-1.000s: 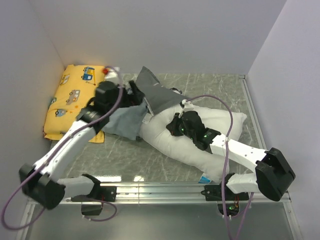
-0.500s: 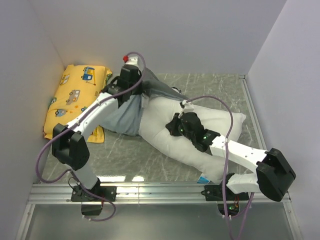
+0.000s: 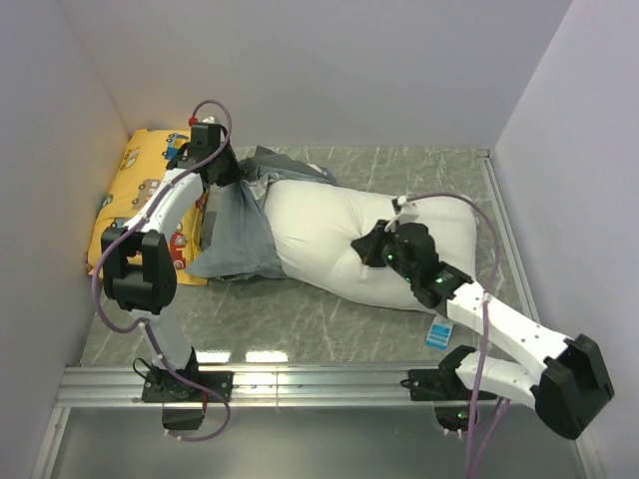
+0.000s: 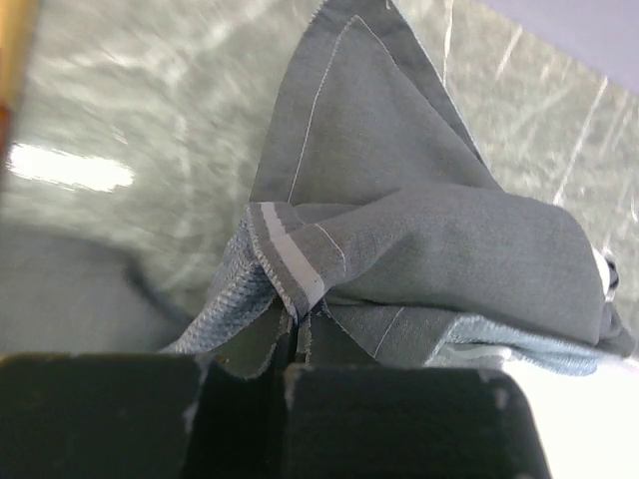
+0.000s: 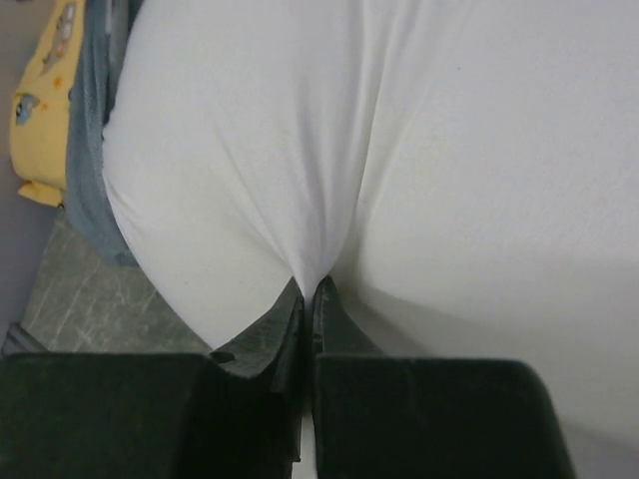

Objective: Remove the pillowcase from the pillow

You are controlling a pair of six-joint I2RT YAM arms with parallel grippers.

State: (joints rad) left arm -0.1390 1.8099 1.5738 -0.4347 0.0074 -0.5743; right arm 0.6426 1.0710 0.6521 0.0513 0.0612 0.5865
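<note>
The left end effector (image 4: 296, 321) is clamped on the hem of the pillowcase (image 4: 429, 239), which bunches just beyond it. The right end effector (image 5: 310, 291) pinches a fold of the pillow (image 5: 300, 130). If either of these 2 thin pinches slips, pillow and cover may drag together.

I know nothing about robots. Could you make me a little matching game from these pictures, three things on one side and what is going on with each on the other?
Things:
1. pillow
2. pillowcase
3. cushion

States:
A. yellow, lying in the far left corner
B. white, pinched by the right tool
C. grey, pinched by the left tool

Pairs: 1-B, 2-C, 3-A
</note>
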